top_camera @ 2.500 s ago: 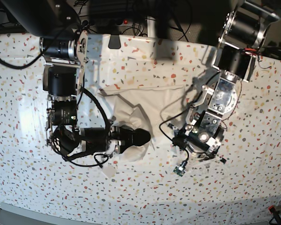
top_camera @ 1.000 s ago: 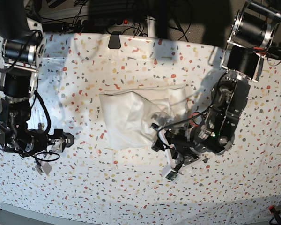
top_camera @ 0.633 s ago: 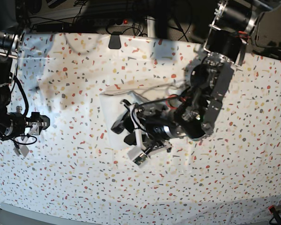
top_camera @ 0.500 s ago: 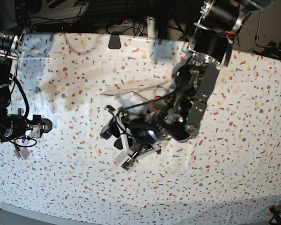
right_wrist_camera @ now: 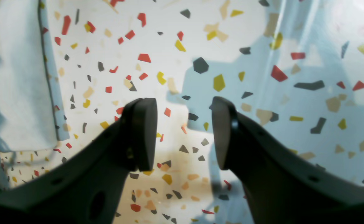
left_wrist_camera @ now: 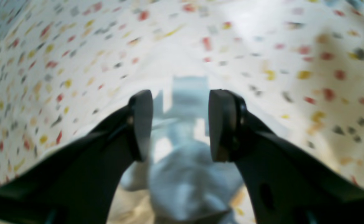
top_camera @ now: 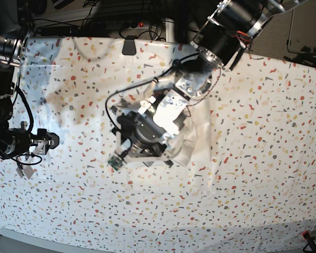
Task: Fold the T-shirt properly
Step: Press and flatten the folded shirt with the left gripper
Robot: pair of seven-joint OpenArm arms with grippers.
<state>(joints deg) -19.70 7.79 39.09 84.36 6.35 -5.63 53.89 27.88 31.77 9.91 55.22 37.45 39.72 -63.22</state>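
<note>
The white T-shirt (top_camera: 188,150) lies crumpled in the middle of the speckled cover, plain side up, mostly hidden under my left arm. My left gripper (top_camera: 121,138) hangs well above the shirt's left part. In the left wrist view the left gripper (left_wrist_camera: 180,124) is open, with blurred white T-shirt cloth (left_wrist_camera: 185,177) below and between the fingers (left_wrist_camera: 141,124), nothing pinched. My right gripper (top_camera: 50,140) sits far left, away from the shirt. The right wrist view shows the right gripper (right_wrist_camera: 185,133) open over bare speckled cover with nothing between its fingers (right_wrist_camera: 141,133).
The speckled table cover (top_camera: 263,158) spans the whole table. A plain white strip with a dark edge (right_wrist_camera: 13,93) lies left of the right gripper. A dark clip (top_camera: 128,47) sits at the back edge, with cables behind it.
My left arm has swung further left and turned over the shirt, clear above the cloth. The right arm has pulled back to the far left and stays there, open.
</note>
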